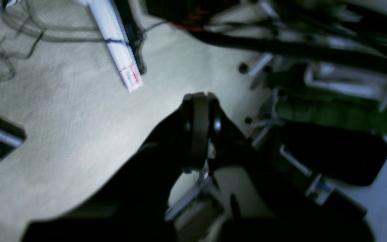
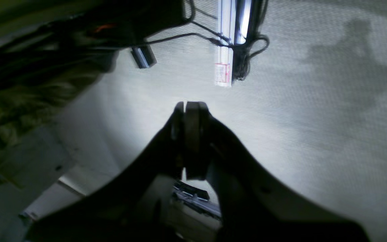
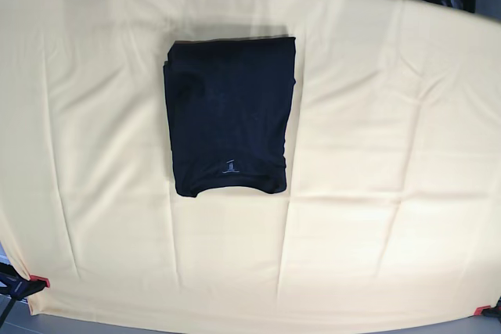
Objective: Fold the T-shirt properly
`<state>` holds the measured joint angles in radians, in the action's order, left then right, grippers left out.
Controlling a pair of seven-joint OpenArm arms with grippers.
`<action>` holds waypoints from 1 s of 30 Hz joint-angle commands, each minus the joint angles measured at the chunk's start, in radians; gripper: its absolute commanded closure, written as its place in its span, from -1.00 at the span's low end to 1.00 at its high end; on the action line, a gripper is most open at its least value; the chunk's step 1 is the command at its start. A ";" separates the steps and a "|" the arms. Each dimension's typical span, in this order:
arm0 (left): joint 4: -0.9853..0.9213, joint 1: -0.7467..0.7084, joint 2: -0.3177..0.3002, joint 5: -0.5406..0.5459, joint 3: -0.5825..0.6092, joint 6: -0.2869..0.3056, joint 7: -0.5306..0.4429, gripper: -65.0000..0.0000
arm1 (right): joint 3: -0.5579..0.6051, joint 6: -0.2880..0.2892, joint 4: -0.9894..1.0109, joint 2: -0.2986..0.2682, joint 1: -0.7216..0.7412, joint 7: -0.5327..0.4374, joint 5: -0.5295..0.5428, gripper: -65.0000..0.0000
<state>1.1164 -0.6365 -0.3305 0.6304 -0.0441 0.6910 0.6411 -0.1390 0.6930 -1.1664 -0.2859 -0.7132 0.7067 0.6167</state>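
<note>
T-shirt (image 3: 228,127) lies folded into a compact black rectangle on the yellow-covered desk (image 3: 391,154), nearer the far edge than the near one and left of the middle. Its pale logo mark (image 3: 229,167) faces up near the rounded near edge; the far edge is straight and square. Lying flat with no sleeve sticking out, it looks like a finished fold, so I judge the task done or all but done.

Neither arm appears in the base view, which fits a garment no longer needing handling. Red clamps at the near left corner (image 3: 37,281) and near right corner (image 3: 479,310) pin the cloth down, presumably so it does not drag with the shirt.

In the wrist views, the left pincer (image 1: 200,97) has its jaws pressed together with nothing between them, pointing at pale carpet (image 1: 62,117) rather than the desk. The right pincer (image 2: 191,105) is likewise pressed together and empty, over the same kind of floor. Beyond each stands a white rail with black cables (image 1: 119,50) (image 2: 227,43). Both arms are still moving, but clear of the work, leaving the fold undisturbed.
</note>
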 commanded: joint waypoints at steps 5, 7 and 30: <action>-0.294 0.162 0.041 -0.217 0.066 0.007 -0.273 1.00 | 0.116 0.005 0.275 -0.011 0.154 -0.217 -0.207 1.00; -0.380 0.216 0.051 -0.317 0.087 0.007 -0.378 1.00 | 0.164 -0.047 0.354 -0.011 0.203 -0.283 -0.286 1.00; -0.523 0.254 0.238 -0.385 0.360 -0.503 -0.657 1.00 | 0.390 -0.387 0.442 0.211 0.276 -0.460 -0.544 1.00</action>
